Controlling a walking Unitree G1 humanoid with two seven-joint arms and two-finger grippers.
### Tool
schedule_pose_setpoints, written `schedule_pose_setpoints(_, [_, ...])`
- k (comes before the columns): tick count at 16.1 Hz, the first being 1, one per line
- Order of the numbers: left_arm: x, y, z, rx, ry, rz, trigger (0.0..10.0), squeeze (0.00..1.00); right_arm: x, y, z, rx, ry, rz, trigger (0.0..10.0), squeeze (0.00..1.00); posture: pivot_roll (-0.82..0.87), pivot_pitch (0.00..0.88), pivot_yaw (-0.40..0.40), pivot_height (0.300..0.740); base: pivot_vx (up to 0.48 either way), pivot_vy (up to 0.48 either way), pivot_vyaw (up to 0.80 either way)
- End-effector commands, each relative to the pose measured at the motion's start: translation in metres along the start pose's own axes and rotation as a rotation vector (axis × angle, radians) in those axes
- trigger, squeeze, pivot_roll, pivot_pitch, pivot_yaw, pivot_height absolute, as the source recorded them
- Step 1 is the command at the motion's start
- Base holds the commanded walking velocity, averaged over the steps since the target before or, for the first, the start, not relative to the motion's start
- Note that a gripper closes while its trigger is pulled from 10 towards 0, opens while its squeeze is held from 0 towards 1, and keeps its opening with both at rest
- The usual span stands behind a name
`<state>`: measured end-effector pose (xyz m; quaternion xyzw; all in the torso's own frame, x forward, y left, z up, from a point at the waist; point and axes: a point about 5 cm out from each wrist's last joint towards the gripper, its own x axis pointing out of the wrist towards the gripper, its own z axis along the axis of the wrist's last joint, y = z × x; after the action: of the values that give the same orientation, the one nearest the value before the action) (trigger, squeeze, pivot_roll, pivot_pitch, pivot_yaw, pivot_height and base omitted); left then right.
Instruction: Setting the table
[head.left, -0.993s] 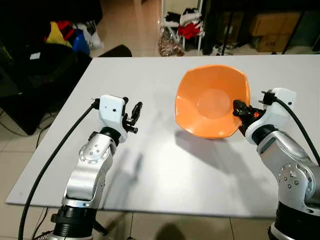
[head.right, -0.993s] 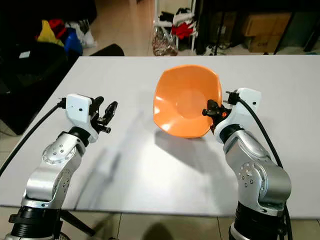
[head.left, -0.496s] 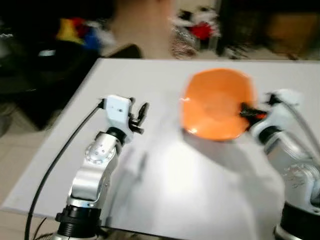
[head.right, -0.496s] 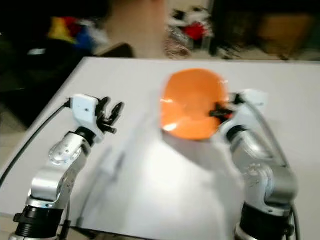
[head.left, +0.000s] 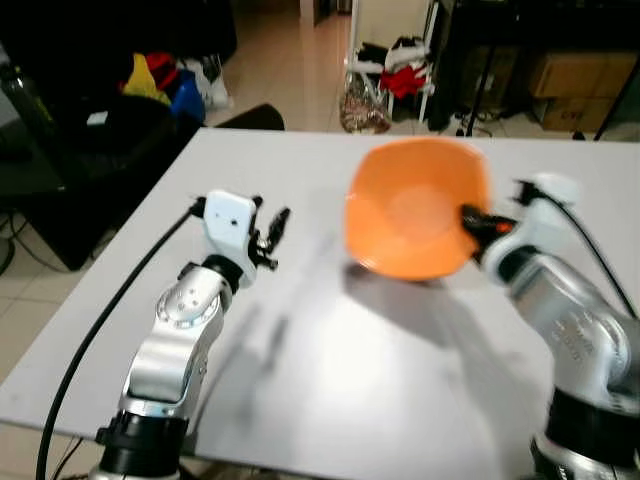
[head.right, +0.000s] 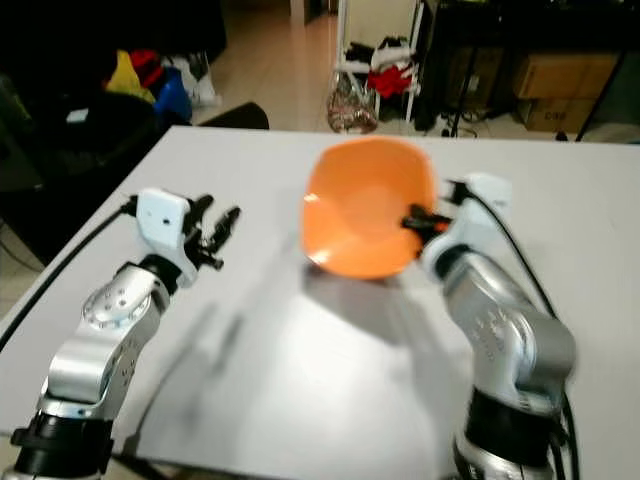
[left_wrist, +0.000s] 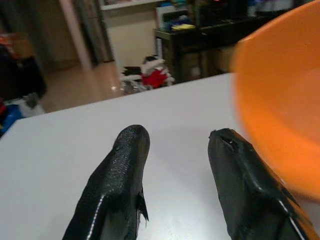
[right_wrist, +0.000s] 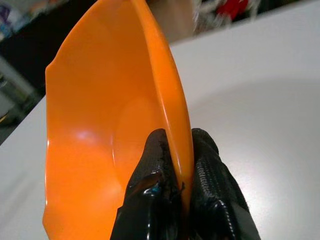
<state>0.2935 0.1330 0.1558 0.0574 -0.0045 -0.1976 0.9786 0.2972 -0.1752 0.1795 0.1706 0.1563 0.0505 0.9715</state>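
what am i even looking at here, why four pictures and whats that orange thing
This is a humanoid robot at a white table, seen through its own cameras. Two pictures come from its head, looking down at its two silver arms. The other two come from cameras on its wrists, looking along the black fingers. The right gripper pinches the rim of an orange bowl, holding it tilted above the table; the right wrist view shows the rim clamped between both fingers. The left gripper is open and holds nothing.

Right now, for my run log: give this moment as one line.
task: setting table | right tool: pinching orange bowl rim, bowl tilted above white table | left tool: open, free
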Motion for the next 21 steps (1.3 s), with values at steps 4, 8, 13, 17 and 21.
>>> schedule_pose_setpoints(4, [-0.001, -0.003, 0.005, 0.025, 0.016, -0.146, 10.0, 0.00, 0.034, -0.001, 0.002, 0.133, 0.115, 0.040, 10.0, 0.00, 0.02, 0.000, 0.084, 0.727, 0.000, 0.000, 0.00])
schedule_pose_setpoints(8, [-0.014, -0.014, 0.007, 0.067, 0.061, -0.383, 10.0, 0.00, 0.062, -0.010, 0.000, 0.328, 0.251, 0.027, 10.0, 0.00, 0.06, 0.000, 0.073, 0.727, 0.000, 0.000, 0.00])
schedule_pose_setpoints(13, [-0.029, -0.023, -0.003, 0.091, 0.179, -0.546, 10.0, 0.00, 0.076, -0.003, -0.003, 0.419, 0.341, 0.060, 10.0, 0.00, 0.10, 0.000, 0.055, 0.727, 0.000, 0.000, 0.00])
schedule_pose_setpoints(17, [-0.028, -0.021, -0.001, 0.095, 0.177, -0.541, 10.0, 0.00, 0.077, -0.002, -0.003, 0.408, 0.383, 0.065, 10.0, 1.00, 0.11, 0.000, 0.045, 0.727, 0.000, 0.000, 0.00])
schedule_pose_setpoints(21, [-0.024, -0.020, 0.000, 0.105, 0.159, -0.526, 10.0, 0.00, 0.069, -0.007, 0.006, 0.340, 0.408, 0.070, 10.0, 1.00, 0.10, 0.000, 0.041, 0.727, 0.000, 0.000, 0.00])
